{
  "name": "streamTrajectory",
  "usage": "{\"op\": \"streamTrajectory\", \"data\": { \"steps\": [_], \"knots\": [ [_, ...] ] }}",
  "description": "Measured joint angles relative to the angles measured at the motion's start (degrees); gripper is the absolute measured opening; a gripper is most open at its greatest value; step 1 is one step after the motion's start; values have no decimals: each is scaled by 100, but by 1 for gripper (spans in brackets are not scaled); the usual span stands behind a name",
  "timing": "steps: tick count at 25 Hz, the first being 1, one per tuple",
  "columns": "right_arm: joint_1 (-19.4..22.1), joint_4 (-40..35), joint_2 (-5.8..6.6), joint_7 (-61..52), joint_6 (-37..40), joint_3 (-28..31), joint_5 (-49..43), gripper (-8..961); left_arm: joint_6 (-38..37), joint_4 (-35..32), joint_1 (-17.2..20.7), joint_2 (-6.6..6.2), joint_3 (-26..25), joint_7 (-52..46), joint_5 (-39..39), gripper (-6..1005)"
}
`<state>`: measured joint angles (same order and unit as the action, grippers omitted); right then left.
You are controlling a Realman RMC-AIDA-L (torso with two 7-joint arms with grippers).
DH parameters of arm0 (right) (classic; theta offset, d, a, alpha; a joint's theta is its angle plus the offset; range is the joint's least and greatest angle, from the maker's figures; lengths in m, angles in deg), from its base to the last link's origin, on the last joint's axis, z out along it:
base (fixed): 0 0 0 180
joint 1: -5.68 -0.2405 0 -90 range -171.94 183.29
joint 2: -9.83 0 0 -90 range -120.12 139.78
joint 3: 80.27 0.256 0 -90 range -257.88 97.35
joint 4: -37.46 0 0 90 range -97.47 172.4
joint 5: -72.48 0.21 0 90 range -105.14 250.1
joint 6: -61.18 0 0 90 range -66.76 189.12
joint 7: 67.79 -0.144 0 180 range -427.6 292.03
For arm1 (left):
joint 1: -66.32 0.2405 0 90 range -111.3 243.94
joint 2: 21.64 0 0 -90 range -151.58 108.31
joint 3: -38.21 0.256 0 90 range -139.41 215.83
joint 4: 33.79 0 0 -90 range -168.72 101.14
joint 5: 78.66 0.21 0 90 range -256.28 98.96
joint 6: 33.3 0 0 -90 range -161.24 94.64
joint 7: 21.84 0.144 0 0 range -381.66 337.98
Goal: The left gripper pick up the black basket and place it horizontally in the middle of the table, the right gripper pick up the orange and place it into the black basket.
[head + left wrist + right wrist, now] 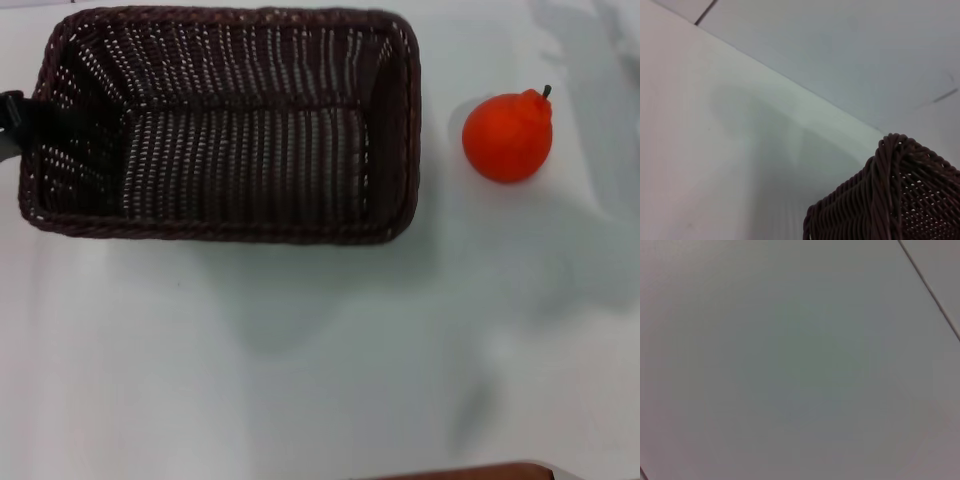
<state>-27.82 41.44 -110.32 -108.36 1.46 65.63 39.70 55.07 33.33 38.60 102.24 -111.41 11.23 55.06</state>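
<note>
The large rectangular dark brown-black woven basket [220, 125] with its braided rim lies long side across in my head view, on the far left half of the plain white surface [320, 350], open side up and holding nothing. My left claw [12, 125] shows only as a black part at the basket's left short wall, reaching over the rim there and touching it; a dark band runs from it down the inside of that wall, so it looks to be clasping the rim, but I cannot tell how far apart its jaws stand. From my left wrist camera I see one braided corner of the basket [890, 200] close up, with the white surface [715, 150] stretching away beside it and a soft shadow falling on it. The small bright orange round fruit [507, 137], with a bumpy raised top and a short dark stem pointing up and to the right, sits on the surface to the right of the basket, near it but apart from its right wall. My right claw does not appear in any view; my right wrist camera shows only a pale plain expanse crossed by a thin dark line.
</note>
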Motion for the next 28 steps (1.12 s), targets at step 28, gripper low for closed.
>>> {"op": "streamTrajectory", "data": {
  "steps": [28],
  "knots": [
    [1,7,9,23,92,-1,0,853,-776,-1017,335,-10,4,30,-705,488]
  ]
}}
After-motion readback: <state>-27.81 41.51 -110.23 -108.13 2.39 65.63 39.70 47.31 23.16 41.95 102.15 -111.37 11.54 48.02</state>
